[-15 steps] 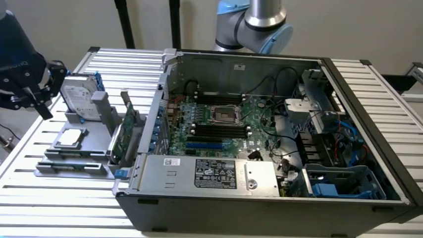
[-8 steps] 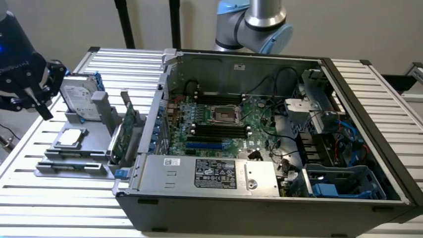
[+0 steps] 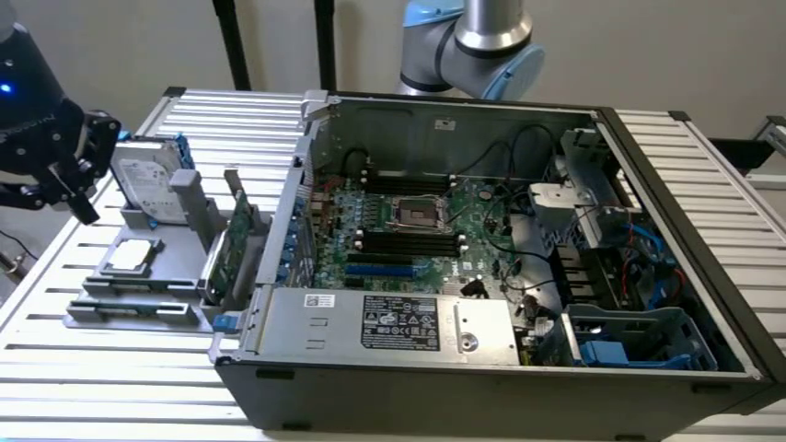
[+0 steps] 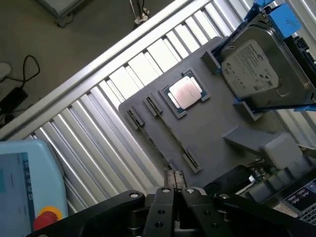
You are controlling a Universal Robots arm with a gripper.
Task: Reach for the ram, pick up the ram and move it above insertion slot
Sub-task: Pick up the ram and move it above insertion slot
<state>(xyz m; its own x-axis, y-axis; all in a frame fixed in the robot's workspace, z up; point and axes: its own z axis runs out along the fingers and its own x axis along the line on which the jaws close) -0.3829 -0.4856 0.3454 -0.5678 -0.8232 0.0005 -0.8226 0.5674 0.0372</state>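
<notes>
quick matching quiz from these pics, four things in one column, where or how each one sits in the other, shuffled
Things
1. hard drive
2. processor chip
3. green expansion card
4. blue plastic cage

Places
A. lying flat on the grey tray
B. inside the open computer case, towards the exterior view's right
C. standing on edge just outside the case wall
D. leaning upright at the tray's edge

Pairs: 1-D, 2-A, 3-C, 4-B

Black jaws, silver arm (image 3: 491,20), pale-blue caps (image 3: 521,72)
</notes>
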